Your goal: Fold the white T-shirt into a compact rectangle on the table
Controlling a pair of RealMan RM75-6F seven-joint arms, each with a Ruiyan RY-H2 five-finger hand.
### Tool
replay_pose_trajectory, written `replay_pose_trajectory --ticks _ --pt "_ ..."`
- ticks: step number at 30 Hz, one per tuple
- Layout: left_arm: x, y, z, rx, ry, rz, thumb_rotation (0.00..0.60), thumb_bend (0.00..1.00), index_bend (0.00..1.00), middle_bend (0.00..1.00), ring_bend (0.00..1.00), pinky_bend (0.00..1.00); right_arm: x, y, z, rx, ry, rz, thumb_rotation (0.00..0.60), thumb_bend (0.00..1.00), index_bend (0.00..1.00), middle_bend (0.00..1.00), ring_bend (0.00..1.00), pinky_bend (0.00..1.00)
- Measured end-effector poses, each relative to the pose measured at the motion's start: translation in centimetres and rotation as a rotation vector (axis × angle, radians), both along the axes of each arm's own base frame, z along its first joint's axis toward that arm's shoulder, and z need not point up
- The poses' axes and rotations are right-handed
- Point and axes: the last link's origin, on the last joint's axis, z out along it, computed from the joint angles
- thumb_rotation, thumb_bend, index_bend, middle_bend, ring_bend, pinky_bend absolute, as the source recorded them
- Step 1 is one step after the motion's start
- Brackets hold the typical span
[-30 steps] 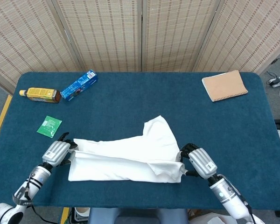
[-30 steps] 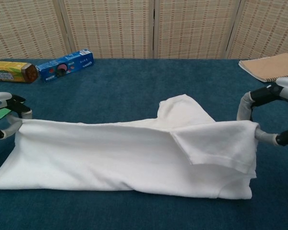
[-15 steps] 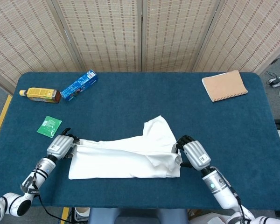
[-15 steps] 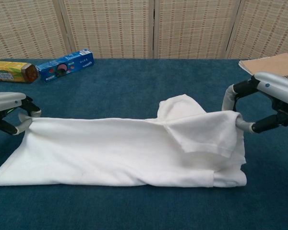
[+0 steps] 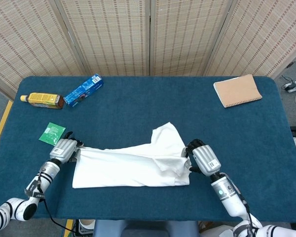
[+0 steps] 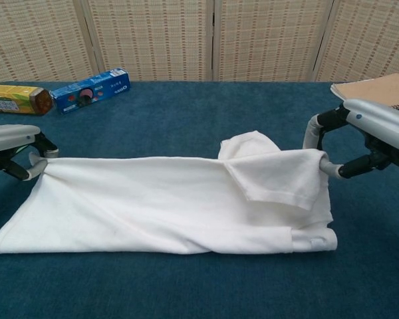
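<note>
The white T-shirt [image 5: 130, 165] [image 6: 166, 206] lies as a long band across the near middle of the blue table [image 5: 148, 108], a sleeve flap sticking up toward the far side. My left hand [image 5: 64, 149] [image 6: 16, 153] pinches the shirt's far left corner. At the other end my right hand [image 5: 203, 159] [image 6: 366, 136] grips the upper layer of cloth, lifted a little and draped over the lower layer.
An amber bottle [image 5: 42, 100] and a blue box [image 5: 84, 90] lie at the far left. A green packet [image 5: 52, 133] lies just beyond my left hand. A tan notebook [image 5: 237, 90] rests at the far right. A woven screen stands behind the table.
Both hands have carried the held shirt edge away from me toward the far side, folding the top layer further over. The near edge now lies flatter.
</note>
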Motion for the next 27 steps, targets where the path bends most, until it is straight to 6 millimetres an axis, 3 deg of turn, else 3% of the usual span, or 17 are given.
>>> replay_pose_trajectory --ticks 5,10,12,17,27 --pt "-0.2 0.4 -0.2 -0.001 0.023 0.013 0.6 0.59 0.58 0.36 0.26 0.0 0.0 -0.5 -0.3 -0.009 0.018 0.002 0.6 0.56 0.82 0.54 0.31 0.22" --pt "-0.2 0.4 -0.2 0.002 0.041 0.016 0.6 0.57 0.33 0.23 0.11 0.0 0.0 -1.0 -0.6 -0.017 0.024 0.004 0.6 0.56 0.82 0.54 0.31 0.22" --pt "-0.1 0.3 -0.1 0.004 0.05 0.014 0.6 0.51 0.22 0.16 0.04 0.0 0.0 -1.2 -0.7 -0.021 0.025 0.004 0.6 0.56 0.82 0.54 0.31 0.22" --pt "0.3 -0.3 0.6 0.032 0.052 0.007 0.6 0.41 0.02 0.04 0.0 0.0 0.0 -1.9 -0.9 -0.034 0.037 0.009 0.6 0.55 0.82 0.54 0.31 0.22" --pt "0.4 -1.7 2.3 0.1 0.021 0.024 0.6 0.38 0.0 0.0 0.0 0.0 0.6 -3.4 -1.4 -0.054 0.028 0.013 0.6 0.55 0.82 0.54 0.31 0.22"
